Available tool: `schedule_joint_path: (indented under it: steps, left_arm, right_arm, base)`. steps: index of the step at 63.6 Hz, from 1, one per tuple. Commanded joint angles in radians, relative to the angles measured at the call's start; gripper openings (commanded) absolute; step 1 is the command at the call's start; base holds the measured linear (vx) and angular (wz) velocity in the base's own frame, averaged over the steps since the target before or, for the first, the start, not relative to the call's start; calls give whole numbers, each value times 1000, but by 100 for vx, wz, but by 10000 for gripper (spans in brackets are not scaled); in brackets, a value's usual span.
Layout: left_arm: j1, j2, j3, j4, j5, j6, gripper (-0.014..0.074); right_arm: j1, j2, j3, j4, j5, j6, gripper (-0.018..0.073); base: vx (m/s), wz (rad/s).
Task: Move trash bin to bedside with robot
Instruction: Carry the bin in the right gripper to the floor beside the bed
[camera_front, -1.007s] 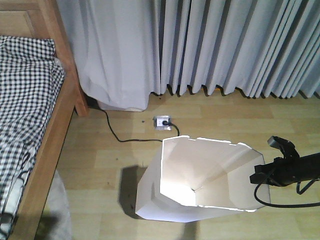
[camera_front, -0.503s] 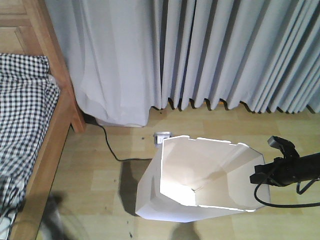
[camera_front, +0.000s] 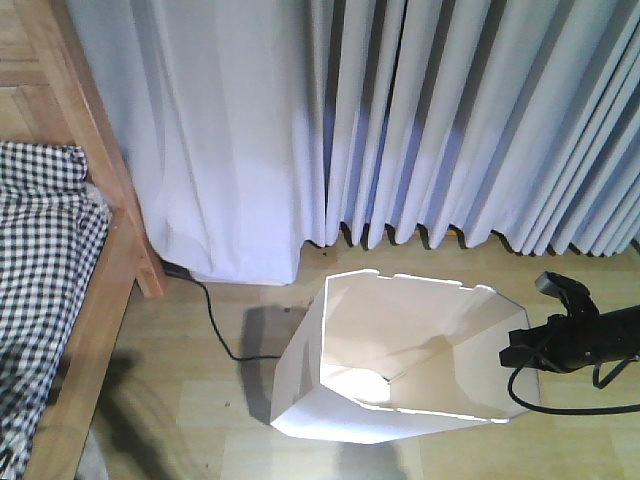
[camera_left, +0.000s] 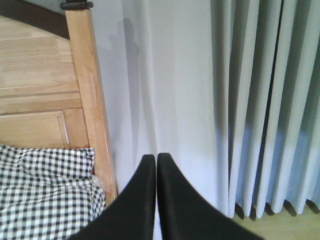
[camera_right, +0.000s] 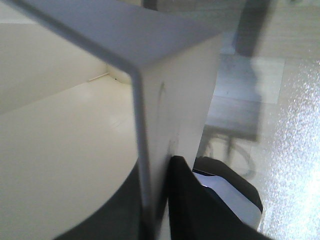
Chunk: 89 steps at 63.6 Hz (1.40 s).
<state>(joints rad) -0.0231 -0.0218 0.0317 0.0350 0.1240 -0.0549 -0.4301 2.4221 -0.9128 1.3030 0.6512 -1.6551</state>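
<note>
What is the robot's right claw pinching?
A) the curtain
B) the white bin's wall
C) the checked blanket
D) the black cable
B: the right wrist view shows the right gripper clamped across the thin wall of the trash bin.

White faceted trash bin (camera_front: 400, 330), open end up, rim pinched by the right gripper (camera_front: 510, 356), held above the floor near the wooden-framed bed (camera_front: 45, 270).

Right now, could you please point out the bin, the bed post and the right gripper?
bin (camera_front: 298, 385), front view, left outer wall.
bed post (camera_left: 91, 100), left wrist view, middle of the post.
right gripper (camera_right: 155, 172), right wrist view, between the fingertips clamping the bin wall.
</note>
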Motion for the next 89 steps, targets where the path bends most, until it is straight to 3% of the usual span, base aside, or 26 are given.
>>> schedule_joint_path:
  steps: [1,51,70,89]
  left_arm:
    - [1,-6,-24,-1,-74,-4,-6]
    - [1,-6,-24,-1,-74,-4,-6]
    - [1,-6,-24,-1,-74,-4,-6]
    - [1,-6,-24,-1,-74,-4,-6]
  right_arm:
    - [-4,-69,-4,40,257,2,-5]
    - [-4,-69,-4,40,257,2,-5]
    - [-2,-66,-8,45,178,6,-5]
    - [-2,3,-145,-32,29,161,-5]
  base:
    - [17,-2]
    - [6,1]
    - [0,0]
    - [0,0]
